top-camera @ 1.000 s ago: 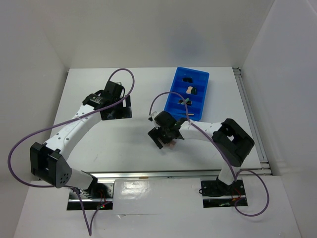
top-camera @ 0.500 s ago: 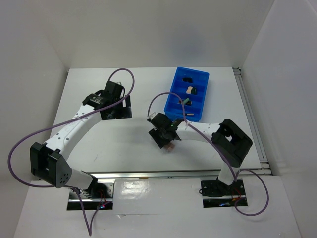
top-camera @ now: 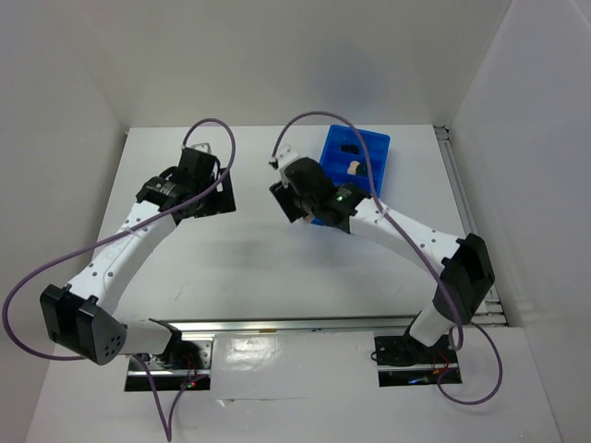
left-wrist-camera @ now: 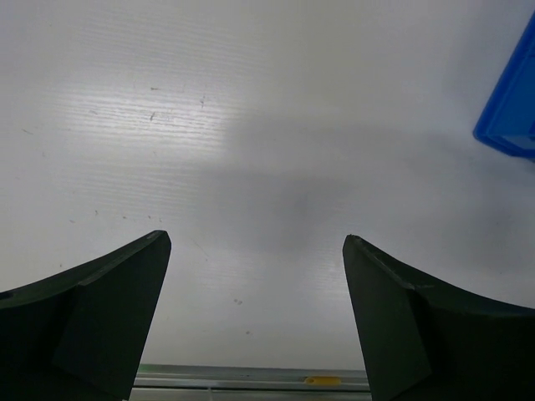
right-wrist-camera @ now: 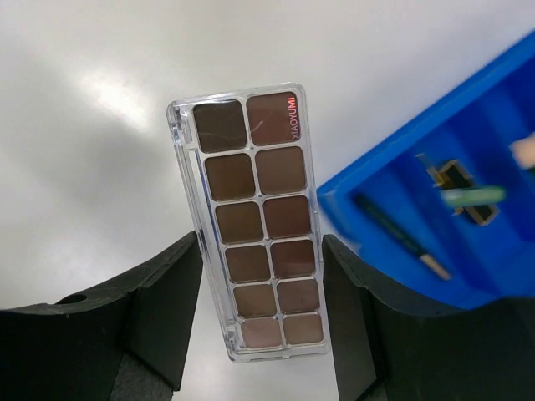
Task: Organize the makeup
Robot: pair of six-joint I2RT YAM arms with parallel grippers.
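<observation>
Clamping in right claw [right-wrist-camera: 259,280] brown-pink palette strip [right-wrist-camera: 251,192] by long edges, over counter [right-wrist-camera: 100,125]; blue bin [right-wrist-camera: 493,109] at 3 o'clock of it, pencil [right-wrist-camera: 399,236] inside. Holding left claw [left-wrist-camera: 255,251] spread wide over counter; bin corner at 2 o'clock

The only readable lettering is the brand name "XIAOYUMI". It is printed in small red capitals running lengthwise along the right edge of the clear-cased rectangular palette of brown and pink pans [right-wrist-camera: 255,225], at the end farthest from the right gripper [right-wrist-camera: 259,249] clamping it.
</observation>
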